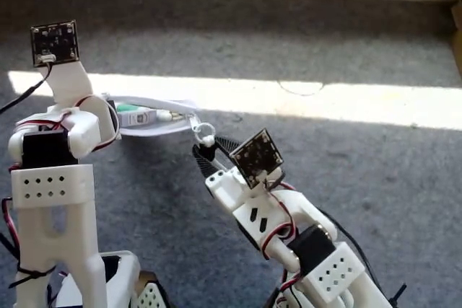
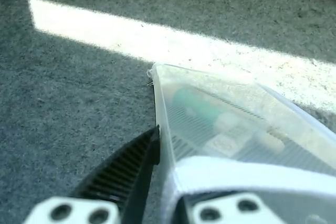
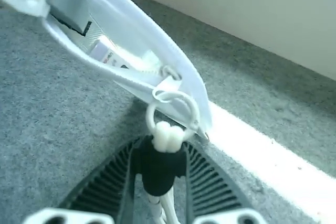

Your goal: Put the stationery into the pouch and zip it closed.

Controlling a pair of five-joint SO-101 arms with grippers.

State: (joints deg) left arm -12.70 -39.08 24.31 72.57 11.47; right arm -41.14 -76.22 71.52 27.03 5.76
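Translucent white plastic, that's the pouch [image 1: 155, 122], and it's held up above the grey counter [image 1: 346, 41], stretching between my two claws! My left claw [image 2: 160, 153] is clenching one end of it, biting on the pouch's edge. Through the wall I'm seeing a green pen [image 2: 191, 103] and a pale, stubby white item [image 2: 228, 124] sitting inside, side by side. Over at the other end, my right claw [image 3: 160, 148] is gripping the zip pull [image 3: 167, 135], pinching its white knot and black tab between the ribbed fingers, with the ring [image 3: 170, 109] showing just past the tips. From my right wrist view the pouch's mouth is gaping open along its length, contents showing. A bright band of sunlight [image 1: 325, 102] is running across the counter, just behind the pouch.
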